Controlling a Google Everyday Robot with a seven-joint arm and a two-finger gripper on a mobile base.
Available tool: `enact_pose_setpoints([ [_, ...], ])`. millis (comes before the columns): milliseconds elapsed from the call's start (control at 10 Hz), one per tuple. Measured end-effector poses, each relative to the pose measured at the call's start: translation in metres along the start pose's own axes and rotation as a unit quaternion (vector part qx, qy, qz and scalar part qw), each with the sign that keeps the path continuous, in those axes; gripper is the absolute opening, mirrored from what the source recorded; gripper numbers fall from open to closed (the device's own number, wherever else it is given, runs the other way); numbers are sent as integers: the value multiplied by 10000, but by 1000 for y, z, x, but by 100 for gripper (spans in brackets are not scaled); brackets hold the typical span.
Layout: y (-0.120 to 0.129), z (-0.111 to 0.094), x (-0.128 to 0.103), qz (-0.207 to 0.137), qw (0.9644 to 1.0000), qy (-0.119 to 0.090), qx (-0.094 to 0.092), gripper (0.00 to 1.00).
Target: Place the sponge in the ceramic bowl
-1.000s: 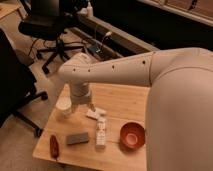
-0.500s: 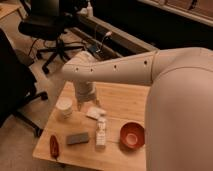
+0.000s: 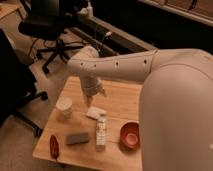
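The sponge [image 3: 77,138] is a dark grey block lying flat near the front left of the wooden table [image 3: 122,100]. Right of it, past a lying bottle, sits the ceramic bowl [image 3: 130,135], red-orange and round with nothing visible inside. My gripper [image 3: 94,94] hangs from the white arm above the table's middle, behind the sponge and to the upper left of the bowl, touching neither. It shows below the arm's wrist, its fingers apart.
A white cup [image 3: 64,107] stands at the left. A white packet [image 3: 95,112] and a clear bottle [image 3: 101,131] lie between sponge and bowl. A red item [image 3: 54,145] rests at the front left corner. Office chairs [image 3: 52,30] stand behind on the floor.
The arm's wrist and gripper have drifted right and toward the back of the table. The things on the table have not moved.
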Motion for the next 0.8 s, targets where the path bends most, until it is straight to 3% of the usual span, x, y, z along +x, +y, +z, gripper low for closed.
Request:
enact_pose_setpoints([
  [100, 0, 3, -4, -379, 9992, 17, -127, 65],
  [300, -6, 11, -12, -1168, 9926, 33, -319, 65],
  [400, -6, 13, -15, -1393, 9895, 28, -372, 65],
  [600, -8, 16, -18, -1664, 9851, 21, -437, 65],
  [800, -9, 15, -18, -1675, 9850, 14, -417, 65],
])
